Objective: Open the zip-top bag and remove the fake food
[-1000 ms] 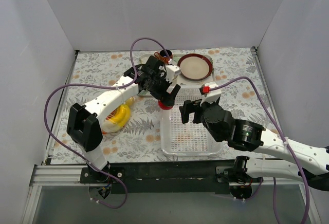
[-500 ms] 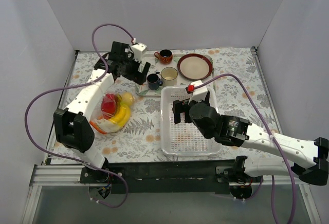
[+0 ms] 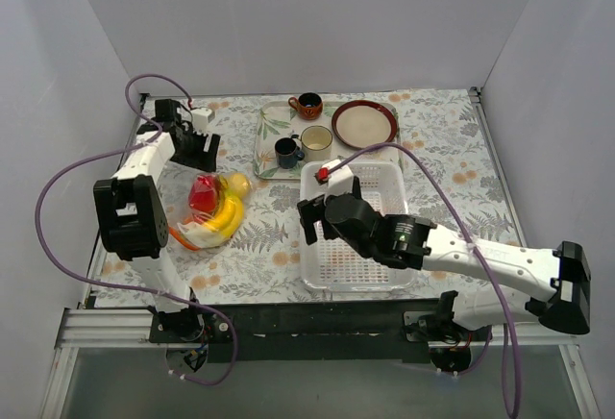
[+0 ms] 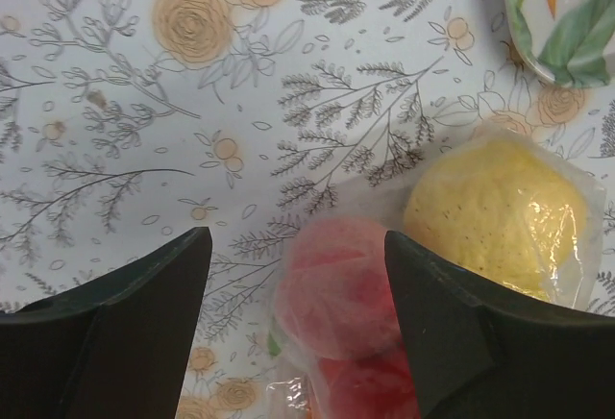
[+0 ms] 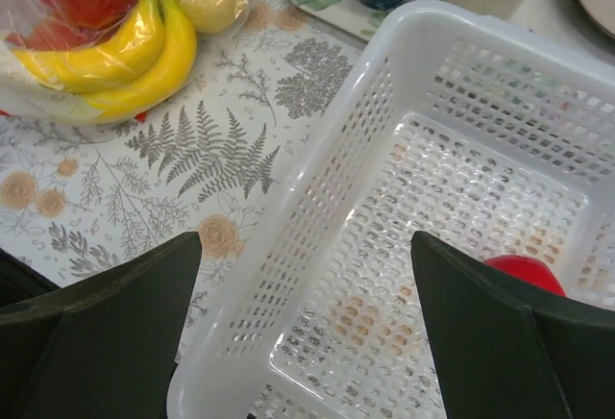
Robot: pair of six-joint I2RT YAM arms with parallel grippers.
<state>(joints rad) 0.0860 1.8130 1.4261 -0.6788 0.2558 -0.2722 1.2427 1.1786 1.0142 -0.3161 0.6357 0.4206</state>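
Observation:
The zip-top bag [image 3: 199, 230] lies left of centre, its orange zip strip at the near left end. Inside it I see fake food: a yellow banana bunch [image 3: 227, 217], a red pepper [image 3: 203, 194] and a lemon [image 3: 238, 184]. My left gripper [image 3: 205, 153] hangs open just beyond the bag; in the left wrist view a bagged red fruit [image 4: 336, 284] and the lemon [image 4: 495, 217] lie below its gripper [image 4: 296, 246]. My right gripper [image 3: 309, 225] stands open over the left rim of the white basket [image 3: 370, 181]. A red fruit [image 5: 524, 270] lies in the basket [image 5: 317, 217].
A floral tray [image 3: 265, 155] at the back holds a dark blue cup [image 3: 286, 153] and a cream cup [image 3: 315, 140]. A brown cup [image 3: 307, 105] and a red-brown plate [image 3: 364, 123] stand behind. White walls enclose the table on three sides.
My left arm has swung from above the basket, where it let go of a red piece, to the far left over the bag, now empty. My right arm moved left over the basket's rim.

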